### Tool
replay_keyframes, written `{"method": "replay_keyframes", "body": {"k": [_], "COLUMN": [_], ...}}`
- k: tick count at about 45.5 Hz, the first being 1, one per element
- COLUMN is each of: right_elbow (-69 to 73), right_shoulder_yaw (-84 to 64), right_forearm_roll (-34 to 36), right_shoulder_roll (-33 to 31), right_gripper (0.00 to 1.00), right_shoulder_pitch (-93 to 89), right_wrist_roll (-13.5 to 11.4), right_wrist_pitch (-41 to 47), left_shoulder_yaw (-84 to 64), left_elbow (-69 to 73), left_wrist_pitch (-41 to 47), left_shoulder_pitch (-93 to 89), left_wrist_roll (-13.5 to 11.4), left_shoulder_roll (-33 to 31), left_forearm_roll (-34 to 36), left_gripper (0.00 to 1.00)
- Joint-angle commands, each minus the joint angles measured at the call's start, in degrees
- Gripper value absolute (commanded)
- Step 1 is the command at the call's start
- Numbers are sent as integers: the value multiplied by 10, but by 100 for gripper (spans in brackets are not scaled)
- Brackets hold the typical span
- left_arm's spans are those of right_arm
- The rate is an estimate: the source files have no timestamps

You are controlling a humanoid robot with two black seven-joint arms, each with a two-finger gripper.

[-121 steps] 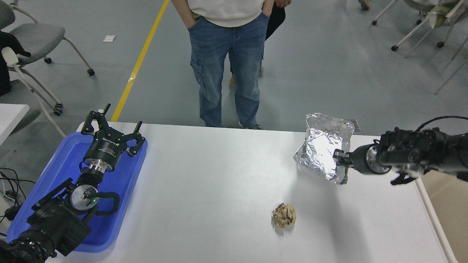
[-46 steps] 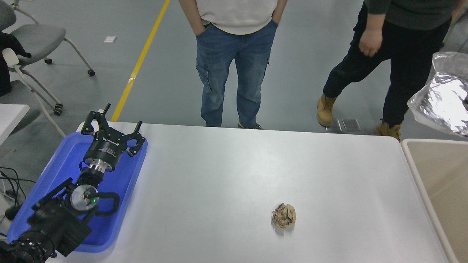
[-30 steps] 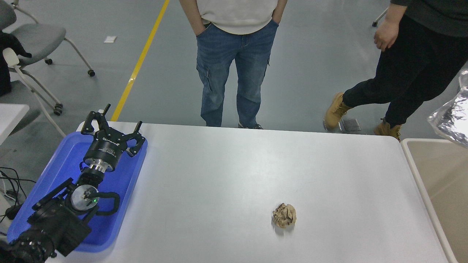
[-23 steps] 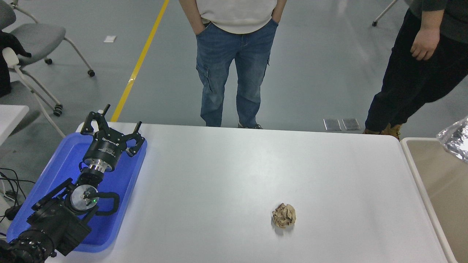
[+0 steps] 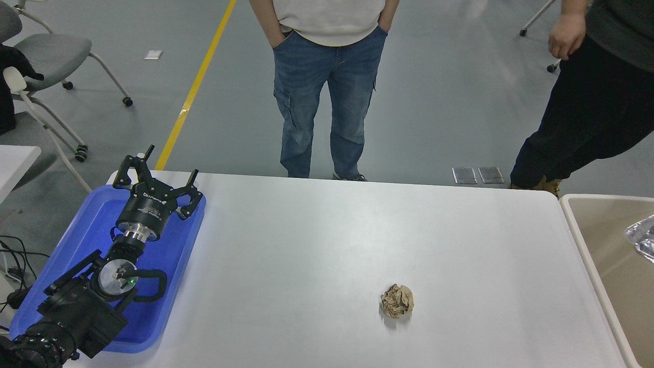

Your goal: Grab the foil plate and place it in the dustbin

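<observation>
Head view, only one: the left end effector [image 5: 153, 180] is parked over the blue tray [image 5: 82, 240] at the counter's left end, fingers spread, gripping nothing. It sits well apart from all task items, prob. kept there so it stays out of the working side.

Right end effector and its arm aren't in frame, so can't say whether it's clenched or released.

The foil plate [image 5: 645, 238] shows only as a small crinkled silver corner at the far right edge, far across the counter [image 5: 327, 240] from the left end effector. It appears within the dustbin [image 5: 608, 240] opening, against the tan inside. Can't tell whether it's held, resting on the bin wall, or loose; most of it is cut off by the frame edge. My read: the placing step is at or near its end, since the foil is inside the rim line rather than over the counter.

The dustbin stands just beside the counter's right end, rim touching or nearly so, which makes sense for a short carry from the work area.

A brown paper ball [image 5: 397, 300] lies on the counter between the left end effector and the bin, nearer the bin, untouched; not part of this job.

Two people stand at the far side: one in jeans [image 5: 327, 92], hands in pockets; another in dark clothes [image 5: 592, 112] at the far right, near the bin.
</observation>
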Motion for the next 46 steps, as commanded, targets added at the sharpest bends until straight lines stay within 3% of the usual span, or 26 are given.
{"method": "replay_keyframes", "body": {"k": [1,20,21,23,33,42,46], "right_elbow": [-8,-9,-9,-9,-8,-8,-5], "right_shoulder_yaw": [37,44,44,44,45,45,45], "right_forearm_roll": [1,0,0,1,1,0,0], "right_shoulder_roll": [20,26,26,26,25,20,15], "right_gripper": [0,0,4,26,74,98,100], "right_shoulder_pitch": [-53,-57,-57,-57,-52,-18,10], "right_wrist_roll": [1,0,0,0,0,-1,0], "right_wrist_pitch": [-17,-17,-17,-18,-38,-36,-33], "left_shoulder_yaw": [0,1,0,0,0,0,0], "left_elbow": [0,0,0,0,0,0,0], "left_wrist_pitch": [0,0,0,0,0,0,0], "left_shoulder_pitch": [0,0,0,0,0,0,0], "left_wrist_roll": [-1,0,0,0,0,0,0], "left_shoulder_roll": [0,0,0,0,0,0,0], "left_forearm_roll": [0,0,0,1,0,0,0], "left_gripper": [100,100,100,100,100,100,100]}}
